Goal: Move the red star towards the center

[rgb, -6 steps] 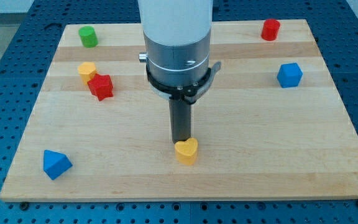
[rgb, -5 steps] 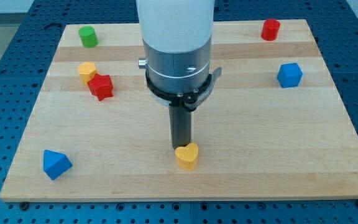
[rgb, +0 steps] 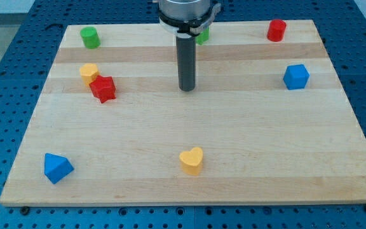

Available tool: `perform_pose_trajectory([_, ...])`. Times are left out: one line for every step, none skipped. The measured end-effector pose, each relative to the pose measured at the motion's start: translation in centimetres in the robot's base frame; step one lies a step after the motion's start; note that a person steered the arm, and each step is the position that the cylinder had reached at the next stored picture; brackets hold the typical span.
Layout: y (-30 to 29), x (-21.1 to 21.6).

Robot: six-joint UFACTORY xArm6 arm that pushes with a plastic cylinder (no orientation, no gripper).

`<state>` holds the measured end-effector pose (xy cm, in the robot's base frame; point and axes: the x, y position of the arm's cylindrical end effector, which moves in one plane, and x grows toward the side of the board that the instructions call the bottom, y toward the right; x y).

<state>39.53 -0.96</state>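
Note:
The red star (rgb: 103, 88) lies on the wooden board (rgb: 246, 140) at the view's left, touching a yellow block (rgb: 89, 72) just above and left of it. My tip (rgb: 187, 90) is near the board's middle, well to the right of the red star and apart from every block. The rod rises to the arm at the view's top.
A yellow heart (rgb: 191, 160) lies near the bottom middle. A blue triangle-like block (rgb: 58, 168) is at the bottom left. A green cylinder (rgb: 90, 37) is at the top left. A red cylinder (rgb: 276, 30) is at the top right, a blue block (rgb: 296, 76) below it. A green block (rgb: 203, 35) peeks out behind the rod.
My tip has left the yellow heart and moved up the view to near the board's middle. The heart stays a little lower than at first. The other blocks have not moved.

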Motion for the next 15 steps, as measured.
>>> perform_pose_trajectory([0.1,0.3])
perform_pose_trajectory([-1.1,3.1])
perform_pose_trajectory([-3.9,3.8])
perform_pose_trajectory([-9.8,5.3])
perform_pose_trajectory([-17.4,6.0])
perform_pose_trajectory([-23.1,5.7])
perform_pose_trajectory([-25.2,4.4])
perform_pose_trajectory([-25.3,2.2])
perform_pose_trajectory([-22.6,1.7])
perform_pose_trajectory([-18.4,1.7])
perform_pose_trajectory([-12.8,1.0])
perform_pose_trajectory([-7.9,-0.2])
perform_pose_trajectory([-9.0,-0.3])
perform_pose_trajectory([-11.7,-0.3])
perform_pose_trajectory([-12.2,-1.9])
